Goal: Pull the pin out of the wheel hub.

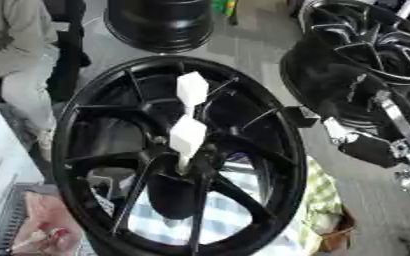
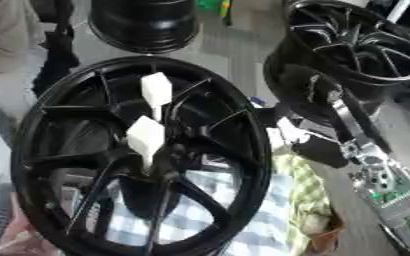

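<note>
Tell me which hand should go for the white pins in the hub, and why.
Right, probably. The right hand shows beside the wheel's right rim, its arm entering from the lower right, a short way from the two white pins standing near the hub. No left hand shows in either view.

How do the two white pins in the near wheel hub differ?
The upper white pin stands over the far spokes of the wheel hub; the lower white pin stands at its centre. The upper pin's stem mostly shows above the lower pin's head, and the lower pin's stem shows too. Both have blocky white heads and stand upright.
</note>
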`<state>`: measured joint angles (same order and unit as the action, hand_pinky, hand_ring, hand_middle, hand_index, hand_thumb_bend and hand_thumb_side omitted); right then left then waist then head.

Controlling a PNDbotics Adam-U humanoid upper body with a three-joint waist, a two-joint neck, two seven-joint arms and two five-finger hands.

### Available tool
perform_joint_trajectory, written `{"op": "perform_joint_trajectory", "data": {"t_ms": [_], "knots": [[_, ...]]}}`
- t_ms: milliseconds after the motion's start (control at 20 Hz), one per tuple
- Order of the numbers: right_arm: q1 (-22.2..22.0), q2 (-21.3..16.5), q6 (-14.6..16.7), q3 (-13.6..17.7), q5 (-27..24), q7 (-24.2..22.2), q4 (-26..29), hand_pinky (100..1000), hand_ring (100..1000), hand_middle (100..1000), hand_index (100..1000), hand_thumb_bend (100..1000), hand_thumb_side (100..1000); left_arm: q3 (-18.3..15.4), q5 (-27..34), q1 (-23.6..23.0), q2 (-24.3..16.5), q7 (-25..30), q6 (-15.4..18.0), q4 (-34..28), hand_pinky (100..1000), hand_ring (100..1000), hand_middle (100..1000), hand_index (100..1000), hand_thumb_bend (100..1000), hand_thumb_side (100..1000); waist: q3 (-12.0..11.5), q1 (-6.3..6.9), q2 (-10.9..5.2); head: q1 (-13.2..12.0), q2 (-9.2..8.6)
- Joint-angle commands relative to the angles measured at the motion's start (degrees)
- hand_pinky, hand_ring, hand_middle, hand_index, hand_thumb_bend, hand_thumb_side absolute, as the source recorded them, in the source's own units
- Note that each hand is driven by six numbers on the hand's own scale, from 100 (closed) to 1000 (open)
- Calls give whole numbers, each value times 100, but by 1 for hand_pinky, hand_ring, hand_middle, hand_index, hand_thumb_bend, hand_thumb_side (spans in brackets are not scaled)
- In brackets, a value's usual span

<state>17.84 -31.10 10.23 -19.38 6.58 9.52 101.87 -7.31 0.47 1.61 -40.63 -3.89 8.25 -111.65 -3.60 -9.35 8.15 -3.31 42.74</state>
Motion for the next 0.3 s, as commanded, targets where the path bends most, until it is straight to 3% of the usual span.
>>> {"op": "perform_joint_trajectory", "data": {"t_ms": [50,300], "knots": [[35,-85,0,107,1,41,35,676,789,787,909,100,291,-16,-55,13,-58,17,-18,-134,739,791,785,854,450,607,-10,25,-42,-37,-18],[11,-83,-13,122,-47,69,57,676,789,787,909,100,292,8,-112,-3,-45,47,-31,-152,734,791,785,854,450,608,-29,-40,-9,-95,-20]]}}
